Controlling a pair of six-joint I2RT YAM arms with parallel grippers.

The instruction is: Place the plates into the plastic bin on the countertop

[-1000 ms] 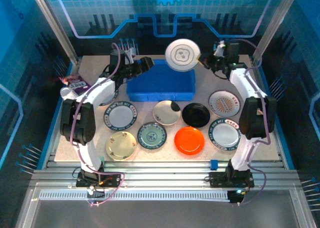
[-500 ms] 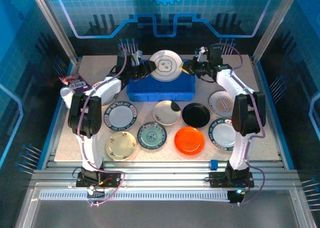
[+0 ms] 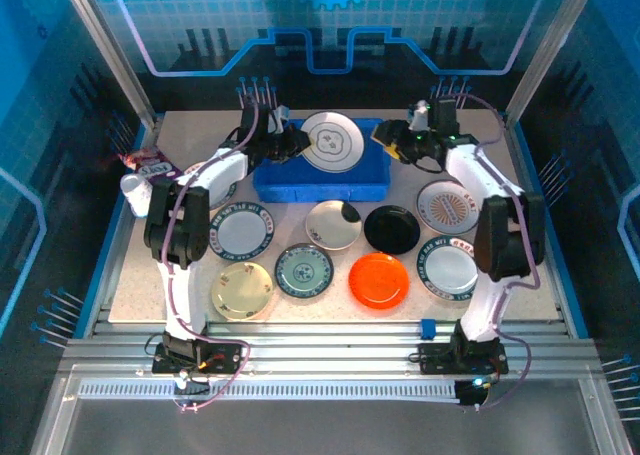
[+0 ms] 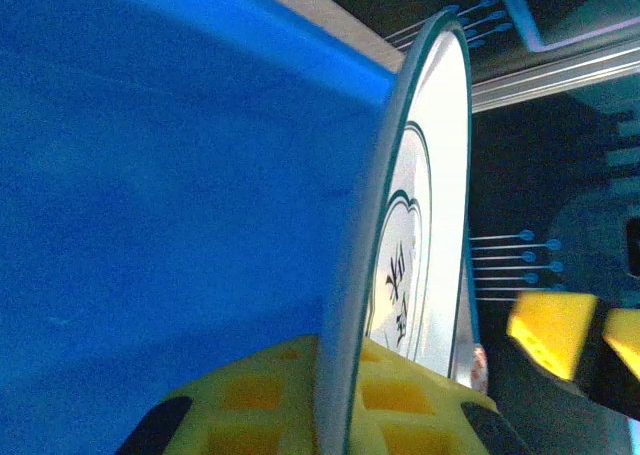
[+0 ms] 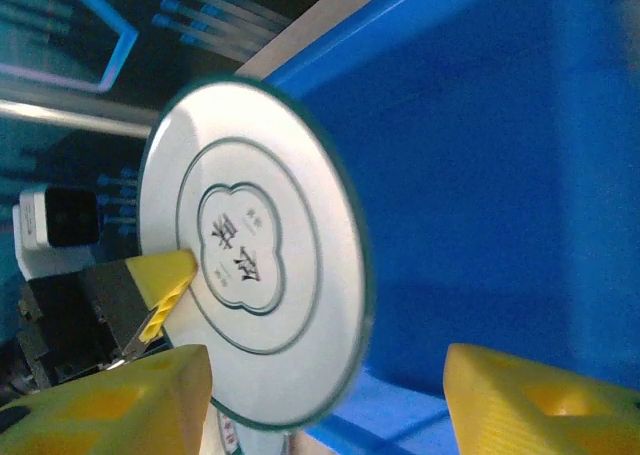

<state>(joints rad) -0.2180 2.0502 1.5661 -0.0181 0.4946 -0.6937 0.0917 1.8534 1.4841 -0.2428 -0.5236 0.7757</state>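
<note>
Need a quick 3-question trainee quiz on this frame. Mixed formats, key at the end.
1. True or false: the right pincer is clamped on the white plate.
2. Where is the white plate? A) flat on the countertop B) held tilted over the blue bin C) stacked on another plate.
3. What colour is the plate lying just nearer the arm bases than the glossy black plate?
Key: 1 false, its jaws stand open; the left pincer grips the plate's rim. 2 B. 3 orange, the orange plate.
</note>
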